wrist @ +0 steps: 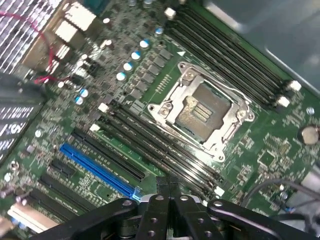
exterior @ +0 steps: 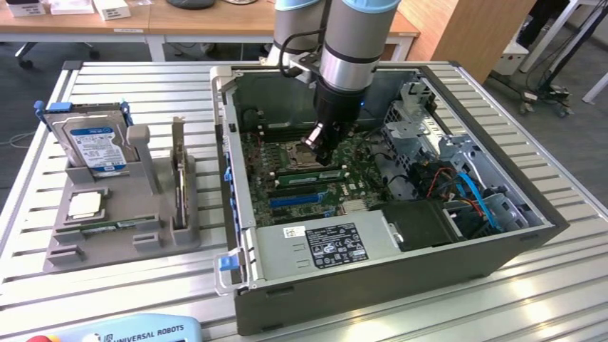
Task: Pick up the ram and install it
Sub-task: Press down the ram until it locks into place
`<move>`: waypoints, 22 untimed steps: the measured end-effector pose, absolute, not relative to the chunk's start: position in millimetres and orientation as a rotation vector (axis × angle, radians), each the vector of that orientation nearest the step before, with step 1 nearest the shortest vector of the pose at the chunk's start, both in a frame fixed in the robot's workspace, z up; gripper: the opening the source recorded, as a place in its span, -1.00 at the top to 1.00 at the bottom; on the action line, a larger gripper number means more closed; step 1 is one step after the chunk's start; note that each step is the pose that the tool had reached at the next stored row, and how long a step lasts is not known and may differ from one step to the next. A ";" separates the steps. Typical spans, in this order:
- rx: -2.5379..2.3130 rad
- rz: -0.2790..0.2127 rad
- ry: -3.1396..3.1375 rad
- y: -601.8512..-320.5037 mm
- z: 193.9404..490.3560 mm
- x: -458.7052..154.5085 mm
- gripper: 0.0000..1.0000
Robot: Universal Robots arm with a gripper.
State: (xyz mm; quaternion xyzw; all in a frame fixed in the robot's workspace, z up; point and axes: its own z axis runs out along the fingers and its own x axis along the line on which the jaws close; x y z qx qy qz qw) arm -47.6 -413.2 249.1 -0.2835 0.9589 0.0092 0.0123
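Jaws point(wrist: 170, 192) closed, holding nothing | above ram point(exterior: 309, 171) seated in motherboard point(wrist: 280, 145) slot

A green motherboard point(wrist: 280, 150) carries black memory slots point(wrist: 150, 145), one blue expansion slot point(wrist: 97, 167) and a silver processor socket point(wrist: 205, 112), while the silver hard drive point(exterior: 95, 142) wears a blue-and-white label on the grey ribbed table point(exterior: 142, 85).

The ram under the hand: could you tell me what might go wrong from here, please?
The shut hand is right at the ram in the memory slots; if the stick is tilted, pressing could bend it. The open CPU socket lies close beside, so a sideways slip might hit its contacts.
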 end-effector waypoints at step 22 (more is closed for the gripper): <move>-0.292 0.021 3.100 -413.1 248.2 -47.6 0.80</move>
